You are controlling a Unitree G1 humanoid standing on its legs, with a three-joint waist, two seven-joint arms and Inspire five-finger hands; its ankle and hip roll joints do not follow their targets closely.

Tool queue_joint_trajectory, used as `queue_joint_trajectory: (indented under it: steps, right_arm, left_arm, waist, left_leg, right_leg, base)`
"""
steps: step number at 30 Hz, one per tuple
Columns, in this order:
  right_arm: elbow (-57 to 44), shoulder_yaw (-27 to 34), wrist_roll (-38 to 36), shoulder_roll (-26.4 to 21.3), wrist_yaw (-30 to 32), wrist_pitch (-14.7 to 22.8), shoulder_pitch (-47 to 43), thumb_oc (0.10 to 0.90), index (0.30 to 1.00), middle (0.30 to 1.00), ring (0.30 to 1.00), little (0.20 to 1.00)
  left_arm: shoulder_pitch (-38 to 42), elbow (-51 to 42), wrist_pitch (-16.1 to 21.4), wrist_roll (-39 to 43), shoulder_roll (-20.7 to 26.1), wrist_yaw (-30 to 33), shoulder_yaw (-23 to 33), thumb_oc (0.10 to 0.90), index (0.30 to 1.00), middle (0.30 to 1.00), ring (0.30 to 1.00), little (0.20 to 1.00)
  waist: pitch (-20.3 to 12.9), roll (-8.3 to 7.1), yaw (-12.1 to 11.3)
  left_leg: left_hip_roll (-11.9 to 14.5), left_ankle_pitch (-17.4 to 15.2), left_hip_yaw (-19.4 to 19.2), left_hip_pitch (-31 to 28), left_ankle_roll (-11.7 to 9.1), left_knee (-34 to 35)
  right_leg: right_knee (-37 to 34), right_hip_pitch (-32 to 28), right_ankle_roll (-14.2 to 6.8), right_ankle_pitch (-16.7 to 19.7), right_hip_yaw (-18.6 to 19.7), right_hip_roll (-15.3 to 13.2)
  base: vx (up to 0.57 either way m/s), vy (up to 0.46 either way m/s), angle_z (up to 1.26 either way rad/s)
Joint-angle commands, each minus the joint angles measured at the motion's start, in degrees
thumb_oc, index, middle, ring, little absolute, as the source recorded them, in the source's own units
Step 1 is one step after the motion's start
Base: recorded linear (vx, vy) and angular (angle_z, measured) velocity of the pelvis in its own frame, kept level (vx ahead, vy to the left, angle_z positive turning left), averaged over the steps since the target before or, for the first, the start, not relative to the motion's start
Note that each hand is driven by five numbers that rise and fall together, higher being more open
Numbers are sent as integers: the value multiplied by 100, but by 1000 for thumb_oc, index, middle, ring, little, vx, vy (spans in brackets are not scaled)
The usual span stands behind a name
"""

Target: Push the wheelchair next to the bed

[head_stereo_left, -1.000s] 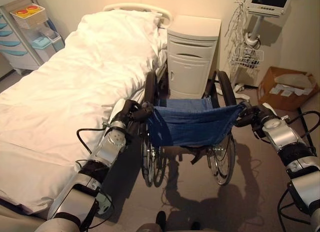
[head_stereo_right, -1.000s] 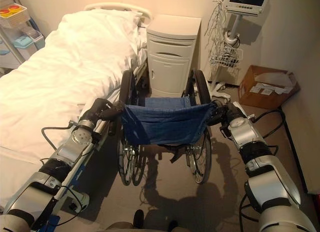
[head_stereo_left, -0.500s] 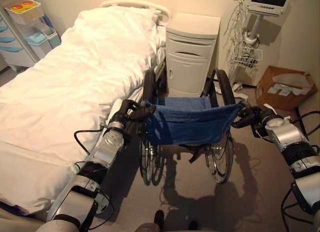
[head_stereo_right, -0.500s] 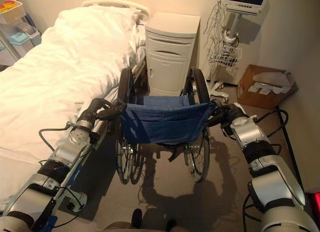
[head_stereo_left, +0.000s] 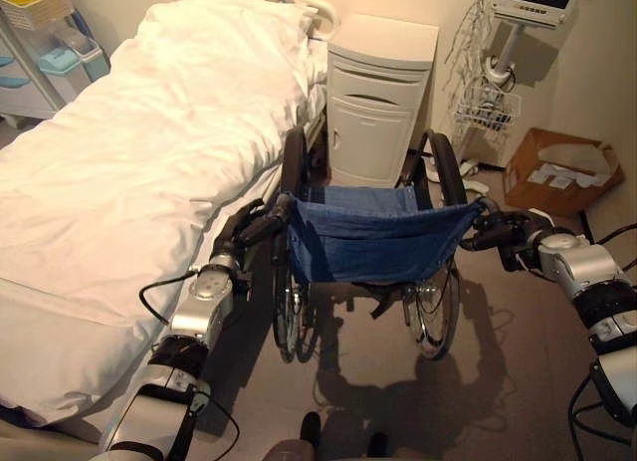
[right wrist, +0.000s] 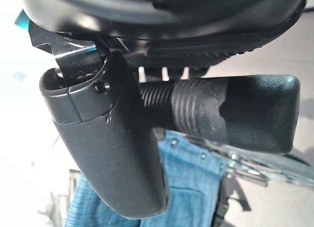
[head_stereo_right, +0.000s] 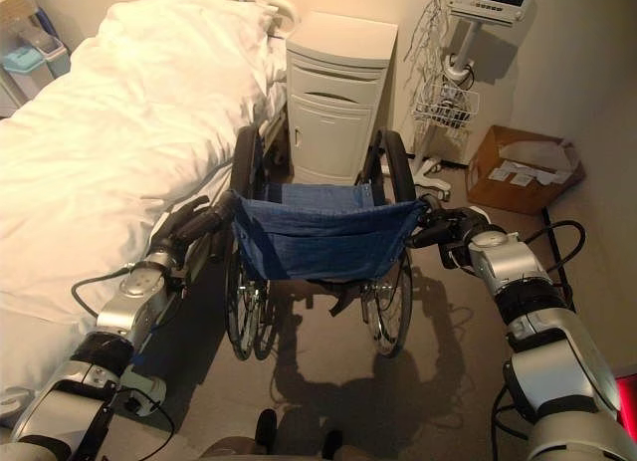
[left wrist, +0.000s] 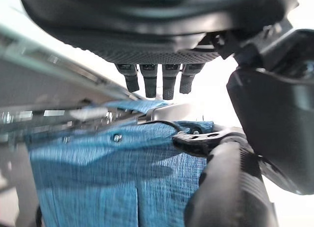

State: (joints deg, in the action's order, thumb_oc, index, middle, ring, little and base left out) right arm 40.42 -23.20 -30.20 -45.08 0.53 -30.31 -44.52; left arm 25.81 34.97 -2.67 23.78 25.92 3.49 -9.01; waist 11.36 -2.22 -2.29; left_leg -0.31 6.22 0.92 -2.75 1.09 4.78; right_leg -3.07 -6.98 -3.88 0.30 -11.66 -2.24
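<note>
The wheelchair (head_stereo_left: 373, 242), with a blue denim backrest and black wheels, stands close along the right side of the white bed (head_stereo_left: 129, 152), facing a bedside cabinet. My left hand (head_stereo_left: 242, 237) is at its left push handle (left wrist: 230, 188). That hand's fingers (left wrist: 157, 82) reach out fairly straight past the grip, which lies beside the thumb. My right hand (head_stereo_left: 508, 230) is at the right push handle (right wrist: 230, 112), with the fingers open beside the ribbed black grip.
A cream bedside cabinet (head_stereo_left: 376, 103) stands just ahead of the wheelchair. A monitor stand with a wire basket (head_stereo_left: 488, 108) and a cardboard box (head_stereo_left: 557, 172) are at the right. A drawer trolley (head_stereo_left: 40, 53) stands beyond the bed. Bare floor lies behind the wheelchair.
The camera has moved forward and the wheelchair has hardly moved. My left hand has turned and its fingers have loosened from the handle.
</note>
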Motion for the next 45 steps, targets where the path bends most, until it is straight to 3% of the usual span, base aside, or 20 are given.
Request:
queue_joint_trajectory:
  steps: [1,7,13,18,25,33,45]
  right_arm:
    - [-620,547,-492,-542,42,742,-614,800,900,900,900,900]
    - [-528,1132,-1446,-905,168,956,-182,800,900,900,900,900]
    - [-244,1713,-2244,-1109,66,1108,162,800,900,900,900,900]
    - [-8,2089,-2512,-1290,-99,1150,388,800,900,900,900,900]
    - [33,2348,-3032,-1389,-266,1163,594,800,900,900,900,900]
    - [237,3009,-3992,-1301,-480,932,1098,800,900,900,900,900]
    - [779,3649,-4277,-1424,-1222,427,1833,800,900,900,900,900]
  left_arm:
    - [-1028,1016,-119,286,10,-168,-427,800,900,900,900,900]
    - [-1450,1362,321,1855,-245,-663,145,800,900,900,900,900]
    - [-1659,1701,492,2151,-268,-984,423,800,900,900,900,900]
    - [-1711,1842,427,2539,-254,-1053,621,800,900,900,900,900]
    - [-1795,1972,386,2740,-294,-1177,728,800,900,900,900,900]
    - [-1903,2300,266,3152,-470,-1316,987,800,900,900,900,900]
    - [-2088,2503,221,2730,-524,-1415,979,800,900,900,900,900]
  waist:
    - [-269,-213,-264]
    - [-343,-311,-220]
    - [-392,-351,-167]
    - [-417,-356,-107]
    - [-457,-363,-64]
    - [-489,-396,32]
    - [-451,-470,99]
  left_leg:
    - [-185,-872,-201,-79,122,-452]
    - [-157,-901,-234,-107,119,-422]
    - [-145,-947,-254,-142,127,-396]
    - [-136,-968,-279,-166,129,-368]
    - [-136,-977,-299,-148,129,-381]
    - [-128,-1013,-356,-196,135,-349]
    - [-98,-1020,-437,-150,141,-373]
  right_leg:
    - [986,480,-389,-74,313,-302]
    - [898,444,-333,-135,314,-263]
    - [869,436,-299,-194,326,-226]
    - [851,439,-290,-225,338,-200]
    - [851,455,-274,-249,366,-172]
    - [847,465,-270,-240,412,-127]
    - [860,556,-277,-176,469,-63]
  base:
    - [0,0,0]
    - [14,-25,1]
    - [5,-8,0]
    - [3,-9,-1]
    - [-3,-14,0]
    - [3,-14,0]
    - [-2,-33,-7]
